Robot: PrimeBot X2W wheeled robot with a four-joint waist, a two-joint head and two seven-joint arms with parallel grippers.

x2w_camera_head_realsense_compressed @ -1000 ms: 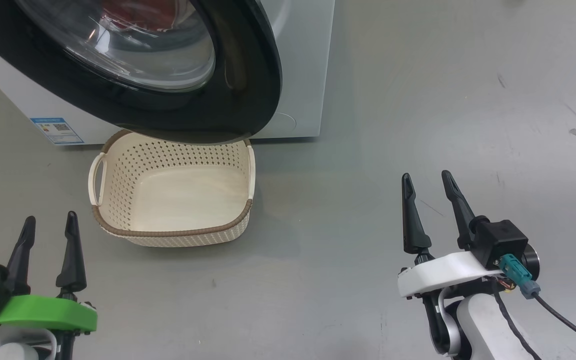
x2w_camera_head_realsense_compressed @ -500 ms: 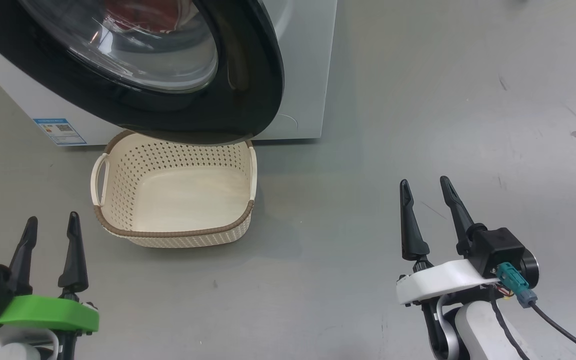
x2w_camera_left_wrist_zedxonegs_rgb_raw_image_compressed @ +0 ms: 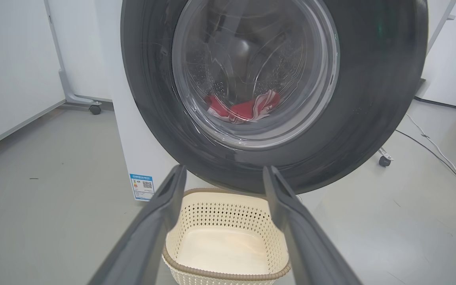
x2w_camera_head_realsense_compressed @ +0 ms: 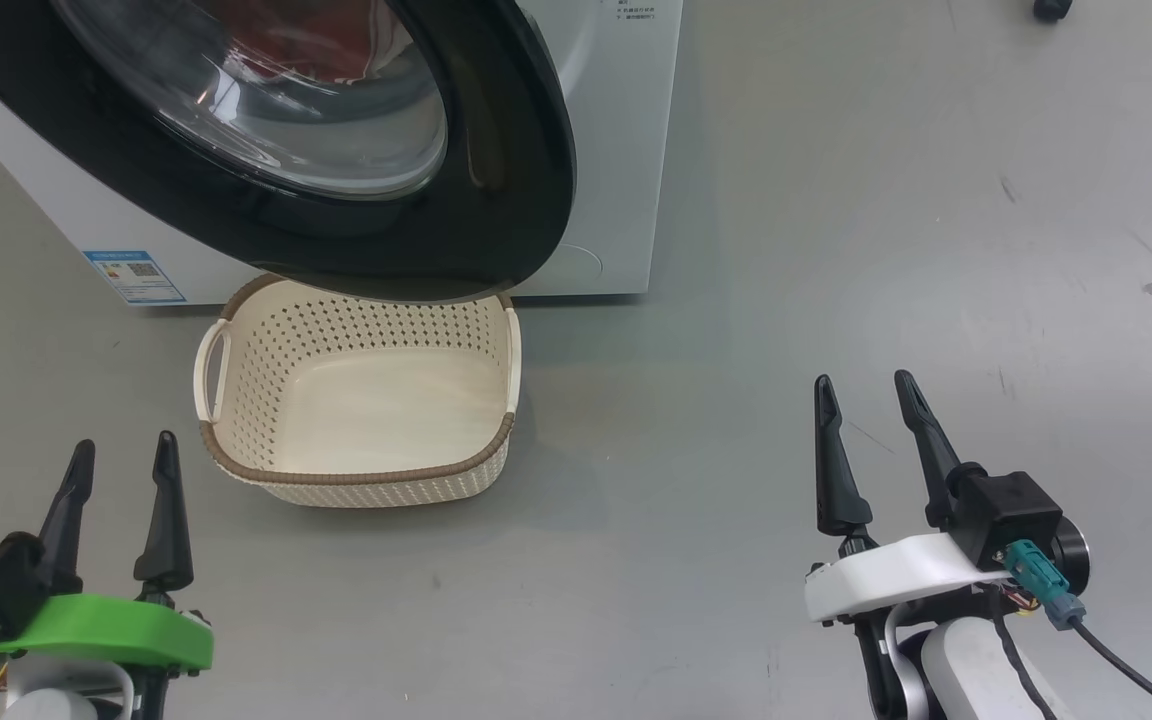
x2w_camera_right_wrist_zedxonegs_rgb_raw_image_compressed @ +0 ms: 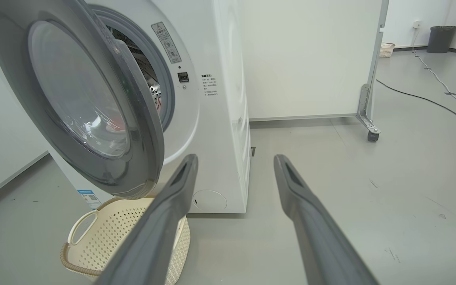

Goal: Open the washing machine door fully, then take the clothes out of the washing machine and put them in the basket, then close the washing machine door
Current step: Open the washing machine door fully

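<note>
Partly open washing machine door (x2w_camera_head_realsense_compressed: pixel 496 200) overhangs the empty basket (x2w_camera_head_realsense_compressed: pixel 356 475) at its 6 o'clock. The clothes (x2w_camera_left_wrist_zedxonegs_rgb_raw_image_compressed: pixel 244 109) lie inside the drum (x2w_camera_right_wrist_zedxonegs_rgb_raw_image_compressed: pixel 154 91). The left gripper (x2w_camera_head_realsense_compressed: pixel 127 441) and right gripper (x2w_camera_head_realsense_compressed: pixel 862 378) have their fingers apart and hold nothing. All 3 steps remain.

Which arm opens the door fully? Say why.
Right, probably: the washing machine door is ajar, its free edge and gap facing the right gripper, open and empty; the left gripper faces its front.
</note>
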